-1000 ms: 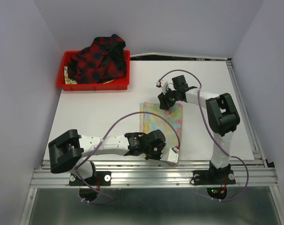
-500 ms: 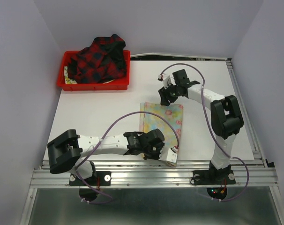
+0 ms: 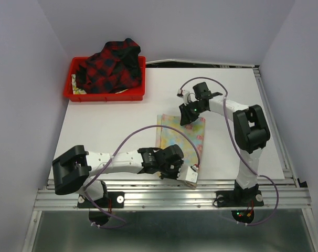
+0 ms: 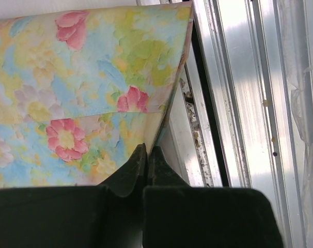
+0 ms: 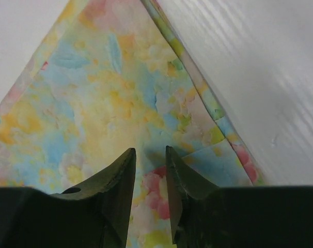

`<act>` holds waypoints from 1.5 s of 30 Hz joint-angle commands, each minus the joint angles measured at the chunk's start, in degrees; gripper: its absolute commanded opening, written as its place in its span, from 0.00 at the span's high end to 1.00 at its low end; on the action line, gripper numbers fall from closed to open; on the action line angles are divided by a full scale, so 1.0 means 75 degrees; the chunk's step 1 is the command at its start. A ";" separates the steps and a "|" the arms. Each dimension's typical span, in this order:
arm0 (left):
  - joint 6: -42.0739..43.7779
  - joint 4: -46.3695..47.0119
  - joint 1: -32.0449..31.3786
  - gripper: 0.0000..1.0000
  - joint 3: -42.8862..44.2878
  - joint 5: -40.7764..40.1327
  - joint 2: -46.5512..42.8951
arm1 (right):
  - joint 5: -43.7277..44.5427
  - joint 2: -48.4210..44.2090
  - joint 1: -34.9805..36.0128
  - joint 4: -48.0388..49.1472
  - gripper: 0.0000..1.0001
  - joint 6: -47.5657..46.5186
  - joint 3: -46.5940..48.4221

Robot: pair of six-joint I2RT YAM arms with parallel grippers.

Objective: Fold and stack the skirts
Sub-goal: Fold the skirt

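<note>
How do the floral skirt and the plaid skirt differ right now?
The floral skirt lies folded flat in a rectangle; the plaid skirt is a crumpled heap. The floral skirt sits on the table; the plaid skirt spills over the red tray. Both are soft cloth.

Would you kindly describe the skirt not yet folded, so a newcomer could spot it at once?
On the white table, look to the far left corner, where a red tray sits. The plaid skirt lies heaped in it. It is dark red-and-black and crumpled, unlike the pastel floral skirt lying flat near the table's middle.
</note>
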 commanded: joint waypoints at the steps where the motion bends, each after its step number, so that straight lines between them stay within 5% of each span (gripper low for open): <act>1: 0.0015 -0.0239 0.0012 1.00 0.0272 0.0225 -0.0441 | -0.0178 0.0639 0.0001 0.0080 0.65 0.0297 -0.0304; 13: -0.0254 -0.1645 0.0222 1.00 0.1995 0.0261 -0.0816 | -0.0365 0.0501 0.0457 0.0397 0.66 0.0087 -0.1440; 26: 0.0740 -0.1108 0.2214 1.00 0.3261 -0.0160 0.0414 | -0.0587 0.0173 0.0750 0.0479 0.66 -0.0112 -0.2038; 36: 0.1281 0.0182 0.2789 1.00 0.2969 -0.0454 0.1398 | -0.0600 0.0114 0.0751 0.0339 0.65 -0.0148 -0.1910; 45: 0.1527 0.1062 0.2825 1.00 0.1891 -0.0502 0.1142 | -0.0307 -0.0026 0.0751 0.0104 0.61 0.0028 -0.1278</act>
